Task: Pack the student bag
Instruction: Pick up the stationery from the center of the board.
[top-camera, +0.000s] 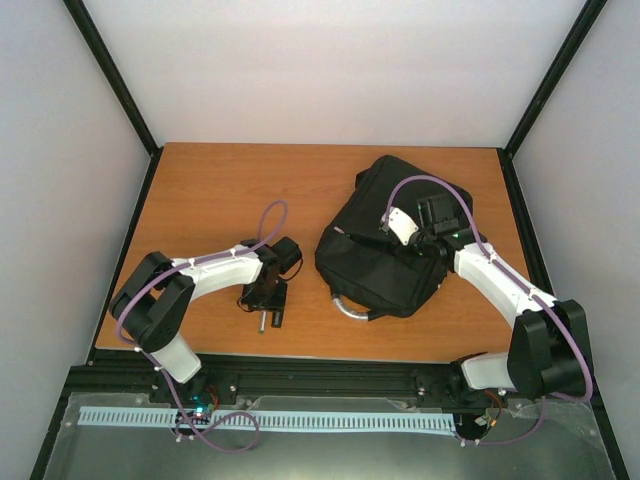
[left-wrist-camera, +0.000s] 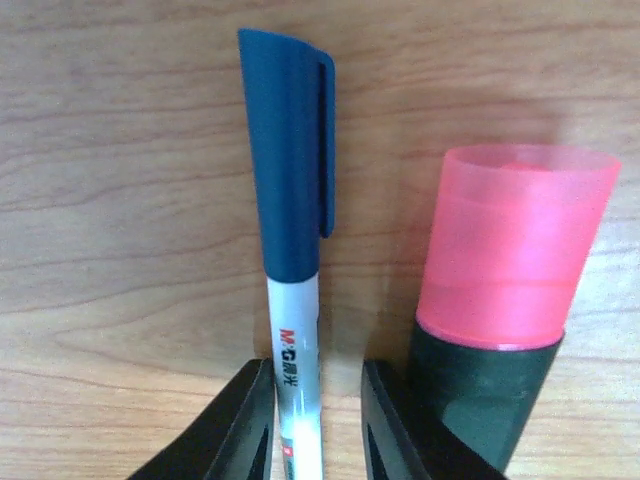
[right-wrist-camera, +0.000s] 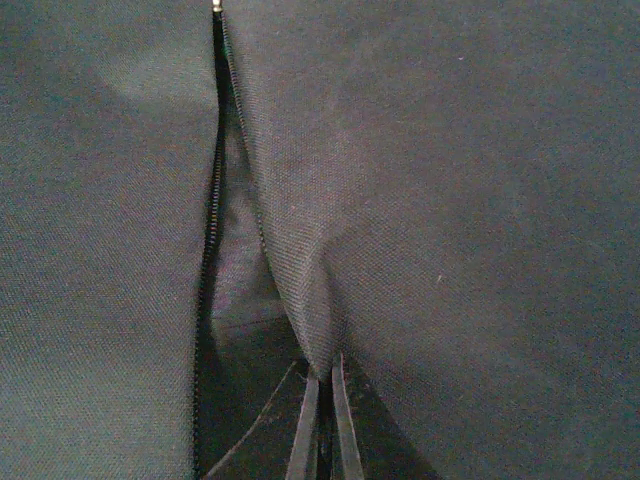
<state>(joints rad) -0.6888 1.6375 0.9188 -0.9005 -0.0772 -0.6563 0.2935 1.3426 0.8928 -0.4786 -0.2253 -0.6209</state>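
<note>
Left gripper (left-wrist-camera: 316, 372) straddles the pen (left-wrist-camera: 292, 200), jaws slightly apart; right gripper (right-wrist-camera: 322, 374) pinches bag (right-wrist-camera: 460, 200) fabric beside the open zip (right-wrist-camera: 208, 260)

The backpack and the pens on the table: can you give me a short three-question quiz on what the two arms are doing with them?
1. True or false: the fingers of the left gripper stand either side of the blue-capped pen.
2. The highlighter beside that pen has a cap that is: A green, B pink, C yellow.
3. Fill in: the right gripper pinches fabric of the student bag beside its open ____.
Key: 1 true; 2 B; 3 zipper.
</note>
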